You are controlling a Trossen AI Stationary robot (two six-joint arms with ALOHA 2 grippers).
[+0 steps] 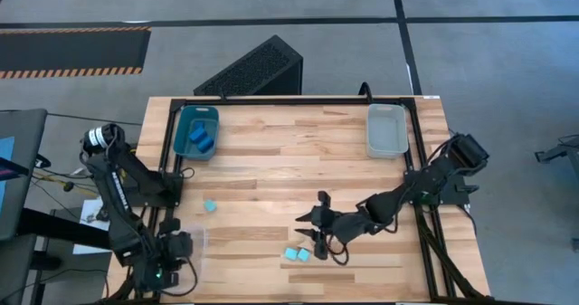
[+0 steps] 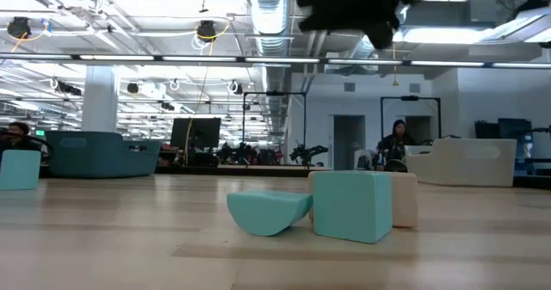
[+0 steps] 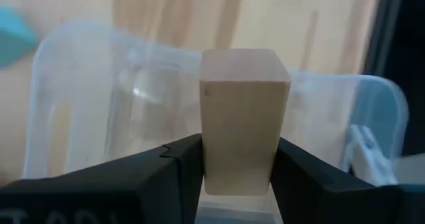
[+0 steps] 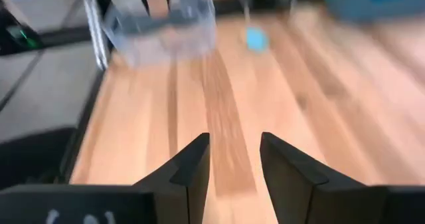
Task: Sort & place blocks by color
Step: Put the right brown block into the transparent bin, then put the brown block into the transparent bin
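My left gripper (image 3: 239,167) is shut on a pale tan wood block (image 3: 244,111) at the table's near left corner (image 1: 176,249), over a clear plastic bin (image 3: 99,98). Near the table's front middle, my right gripper (image 1: 306,231) stands open with nothing between its fingers (image 4: 236,151). Close by it, two turquoise blocks (image 1: 298,253) rest on the wood. The low view shows them as a curved one (image 2: 271,211) and a cube (image 2: 353,206), with a tan block (image 2: 406,200) behind. Another turquoise block (image 1: 210,205) lies farther left. My left gripper pinches the tan block by two opposite side faces (image 3: 209,161) between its two fingers, at one end of the block. The fingers come from above, pointing steeply down. The block's other end sticks out past the fingertips, lifted clear above the clear bin.
A teal bin (image 1: 197,131) holding deep blue blocks stands at the far left, and a pale grey bin (image 1: 387,128) at the far right. Bare wood lies across the table's middle. Black frame rails run along the table's edges.
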